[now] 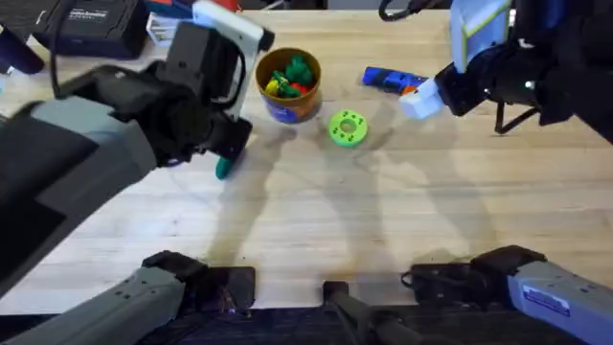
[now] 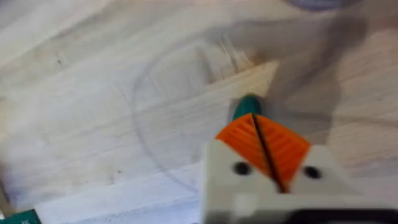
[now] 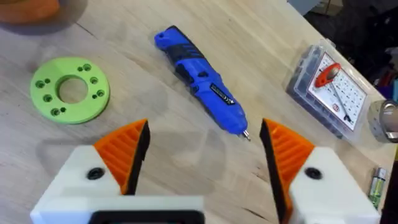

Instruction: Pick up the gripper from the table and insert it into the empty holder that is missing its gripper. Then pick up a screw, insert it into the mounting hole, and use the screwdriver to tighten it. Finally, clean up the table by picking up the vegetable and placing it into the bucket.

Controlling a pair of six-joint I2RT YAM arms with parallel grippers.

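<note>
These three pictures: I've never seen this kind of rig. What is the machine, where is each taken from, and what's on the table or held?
Two robot arms work at a wooden table. One camera looks down from above; one rides on each wrist. The left gripper is shut on a small dark-green vegetable. The right gripper is open above a blue screwdriver. Nearby lie a green disc and an orange bucket holding colourful toy pieces. The right wrist picture also shows a clear parts box.

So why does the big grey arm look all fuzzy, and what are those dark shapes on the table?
Overhead view: the left arm sits close under the camera, so it blurs; soft arm shadows cross the table. Left wrist view: the end effector looks fuzzy too. Right wrist view: the screwdriver is sharp.
</note>
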